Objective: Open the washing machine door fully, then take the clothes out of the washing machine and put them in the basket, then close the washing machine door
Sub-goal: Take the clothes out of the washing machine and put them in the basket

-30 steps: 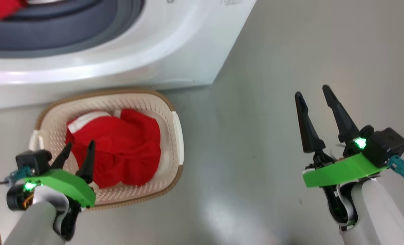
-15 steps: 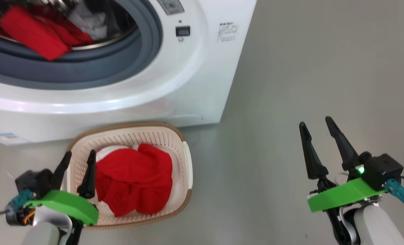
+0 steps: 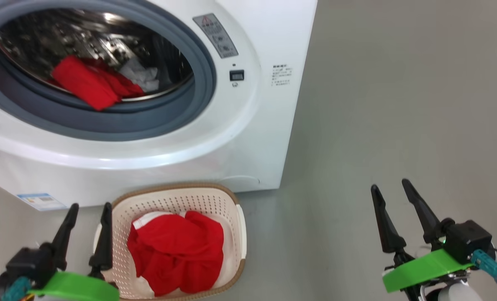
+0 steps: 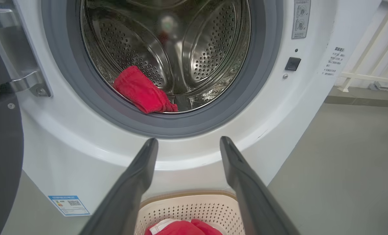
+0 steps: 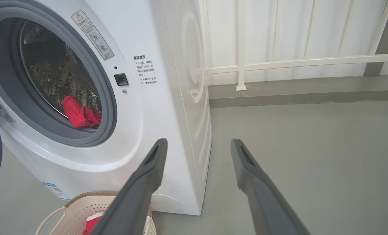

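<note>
Now, head view: clothes (image 3: 89, 85) at front edge of drum (image 3: 43, 37) in washing machine (image 3: 248, 138), more in basket (image 3: 177, 196) below; my left gripper (image 3: 90, 205), right gripper (image 3: 390, 185) wide, empty. Left wrist view: washing machine door (image 4: 1, 147) open, at left. Right wrist view: fingers (image 5: 141, 189) over floor (image 5: 311, 147).

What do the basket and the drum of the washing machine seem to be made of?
The basket: probably plastic, matte cream, moulded with rows of small holes; brown rim looks woven. The drum: likely steel, glossy, with bright reflections and punched holes.

You see a white washing machine (image 3: 248, 138) with a grey gasket (image 3: 119, 125). The clothes (image 3: 177, 251) are bright red, and the perforated basket (image 3: 177, 201) is cream and brown-rimmed.
</note>
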You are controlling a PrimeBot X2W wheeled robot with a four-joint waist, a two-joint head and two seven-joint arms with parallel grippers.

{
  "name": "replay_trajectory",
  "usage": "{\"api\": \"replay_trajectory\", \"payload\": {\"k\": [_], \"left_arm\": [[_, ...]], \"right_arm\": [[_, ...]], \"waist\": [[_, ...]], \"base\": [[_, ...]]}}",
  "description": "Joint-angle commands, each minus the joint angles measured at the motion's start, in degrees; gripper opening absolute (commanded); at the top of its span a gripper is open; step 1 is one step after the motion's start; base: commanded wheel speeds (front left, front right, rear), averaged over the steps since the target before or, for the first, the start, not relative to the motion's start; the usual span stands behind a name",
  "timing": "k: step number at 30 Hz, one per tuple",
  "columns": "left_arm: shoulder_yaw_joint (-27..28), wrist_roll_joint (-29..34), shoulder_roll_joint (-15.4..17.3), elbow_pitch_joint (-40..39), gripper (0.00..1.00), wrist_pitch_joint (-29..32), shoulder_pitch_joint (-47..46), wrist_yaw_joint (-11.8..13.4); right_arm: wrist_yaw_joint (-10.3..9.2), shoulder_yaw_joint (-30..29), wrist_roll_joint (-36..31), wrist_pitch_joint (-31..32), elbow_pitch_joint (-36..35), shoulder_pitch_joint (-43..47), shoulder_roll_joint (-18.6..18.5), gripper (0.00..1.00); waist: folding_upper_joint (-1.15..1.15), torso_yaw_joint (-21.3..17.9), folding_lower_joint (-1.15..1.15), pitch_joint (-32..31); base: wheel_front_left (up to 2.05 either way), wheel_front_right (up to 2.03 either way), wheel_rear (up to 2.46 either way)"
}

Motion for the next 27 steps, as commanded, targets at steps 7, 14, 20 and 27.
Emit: {"api": "replay_trajectory", "payload": {"k": [7,14,20,27], "left_arm": [[4.51,2.44,-1.08,-7.71,1.00,-0.30,6.05,0.09],[6.52,3.38,-2.49,-12.25,1.00,-0.30,11.62,0.09],[8.27,3.90,-3.41,-15.11,1.00,-0.30,15.02,0.09],[9.45,4.26,-4.42,-16.35,1.00,-0.30,16.81,0.09]], "right_arm": [[0.35,0.06,-0.38,-0.36,-1.75,2.79,-0.19,1.00],[0.35,-0.97,-0.23,-0.36,-2.47,5.13,-0.52,1.00],[0.35,-2.35,-0.16,-0.36,-3.23,7.65,-0.63,1.00],[0.35,-2.77,-0.10,-0.36,-3.30,8.72,-0.71,1.00]], "waist": [[0.00,0.82,0.00,-4.19],[0.00,0.87,0.00,-5.71],[0.00,1.11,0.00,-6.78],[0.00,0.86,0.00,-7.49]], "base": [[0.00,0.00,0.00],[0.00,0.00,0.00],[0.00,0.00,0.00],[0.00,0.00,0.00]]}}
